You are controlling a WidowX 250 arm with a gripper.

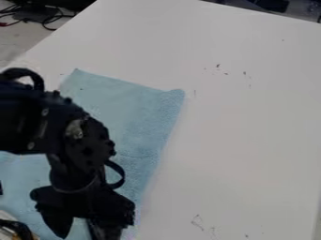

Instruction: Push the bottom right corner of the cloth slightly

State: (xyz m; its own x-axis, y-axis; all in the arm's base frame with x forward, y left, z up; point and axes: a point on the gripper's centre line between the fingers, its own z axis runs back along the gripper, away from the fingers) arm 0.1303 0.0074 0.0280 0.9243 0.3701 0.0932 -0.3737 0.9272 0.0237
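A light blue cloth [134, 108] lies on the white table, reaching from the upper left of the view down to the bottom edge. Its two far corners show, and the one at the upper right looks slightly rumpled. Over the near part of the cloth hangs the black gripper [81, 229], low in the view and left of centre, pointing down near the cloth's right edge. Its two fingers stand apart, open, with blue cloth visible between them. Arm and gripper hide much of the cloth's near left part and its lower right area; whether the fingers touch it I cannot tell.
The white table [244, 126] extends to the right of the cloth, with small dark marks on its surface. Black cables [41, 16] lie beyond its edge at the top left. A partly visible object with black parts [16, 228] sits in the bottom left corner.
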